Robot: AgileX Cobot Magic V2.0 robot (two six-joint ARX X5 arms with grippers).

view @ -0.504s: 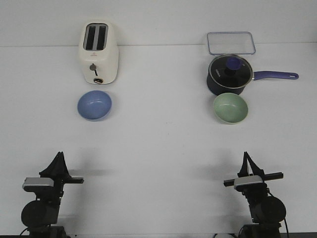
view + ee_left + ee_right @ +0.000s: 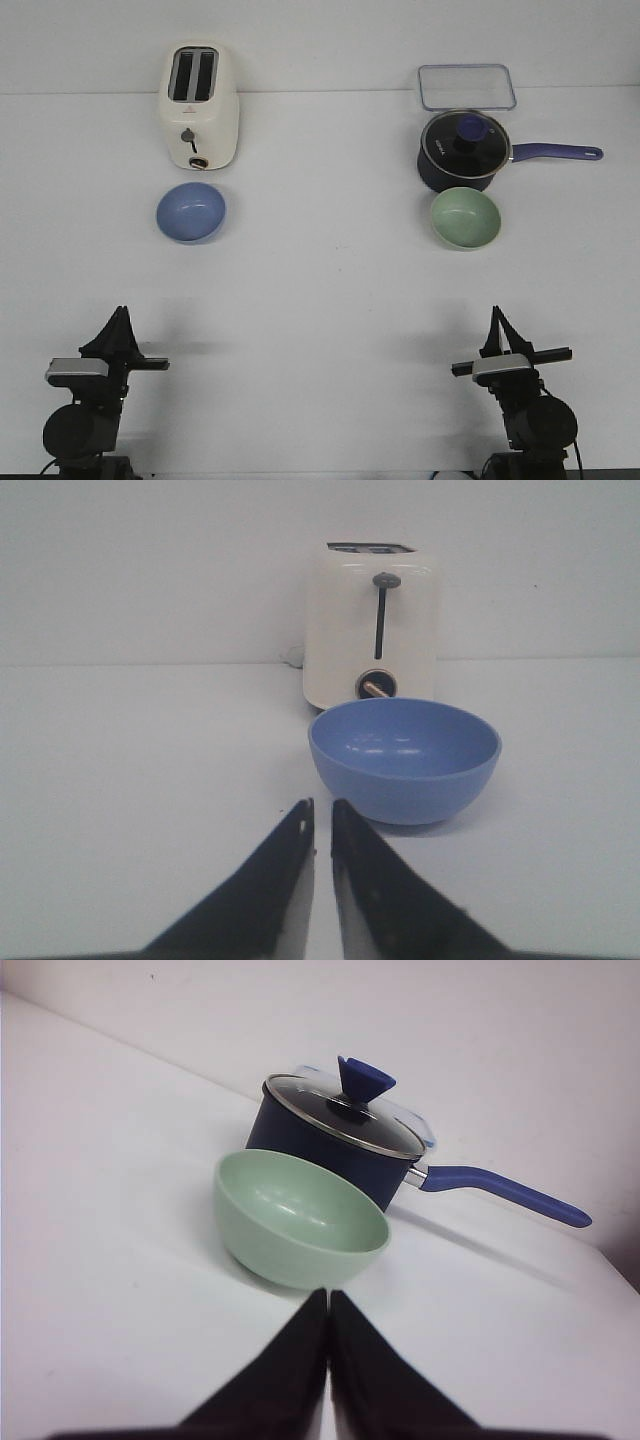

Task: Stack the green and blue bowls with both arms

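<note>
The blue bowl [image 2: 191, 212] sits upright on the white table at the left, just in front of the toaster; it also shows in the left wrist view [image 2: 405, 760]. The green bowl [image 2: 465, 218] sits at the right, right in front of the saucepan; it also shows in the right wrist view [image 2: 298, 1219]. My left gripper [image 2: 120, 316] rests at the near left edge, far short of the blue bowl, fingers nearly together and empty [image 2: 321, 805]. My right gripper [image 2: 496, 315] rests at the near right edge, shut and empty [image 2: 327, 1295].
A cream toaster [image 2: 197, 107] stands behind the blue bowl. A dark navy saucepan [image 2: 463, 150] with glass lid and a blue handle pointing right stands behind the green bowl. A clear rectangular container lid [image 2: 466, 86] lies at the back right.
</note>
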